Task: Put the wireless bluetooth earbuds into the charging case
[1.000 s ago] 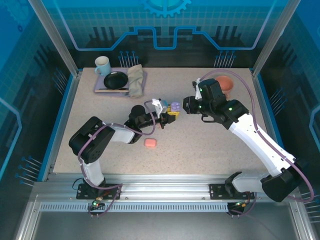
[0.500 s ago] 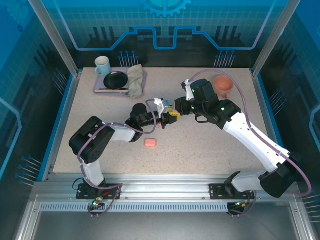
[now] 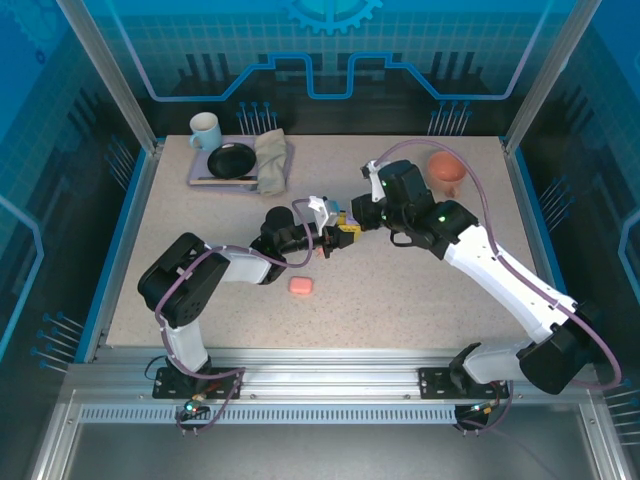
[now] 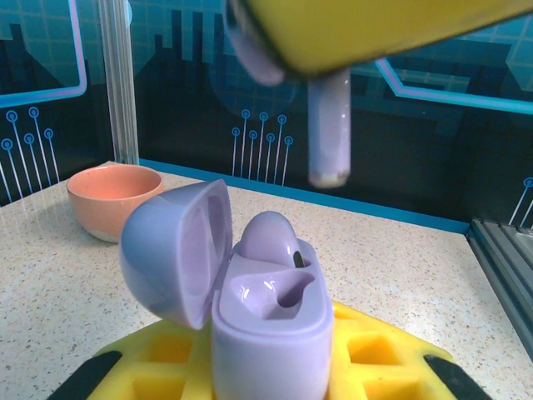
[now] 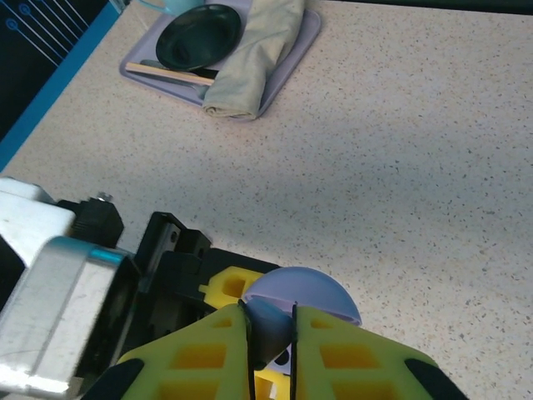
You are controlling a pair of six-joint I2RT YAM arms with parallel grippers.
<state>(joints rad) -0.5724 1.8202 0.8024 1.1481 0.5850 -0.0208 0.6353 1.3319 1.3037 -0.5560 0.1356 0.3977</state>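
Observation:
The lilac charging case [image 4: 266,333] stands upright between the yellow fingers of my left gripper [image 4: 266,371], which is shut on its body. Its lid [image 4: 175,250] hangs open to the left. One lilac earbud [image 4: 268,237] sits in the far slot and the near slot [image 4: 312,292] is bare. Just above the case hangs a second lilac earbud [image 4: 329,125], stem down, with my right gripper [image 5: 271,321] shut on its head [image 5: 271,325]. From above, the left gripper [image 3: 338,236] and right gripper [image 3: 352,222] meet at mid-table.
A salmon-pink closed case [image 3: 301,285] lies on the table in front of the left arm. An orange bowl [image 3: 447,170] stands at the back right. A lilac tray [image 3: 205,178] at the back left carries a mug, a black bowl and a folded cloth.
My right arm has swung left and brought the earbud over the open case. The left gripper has held the case still.

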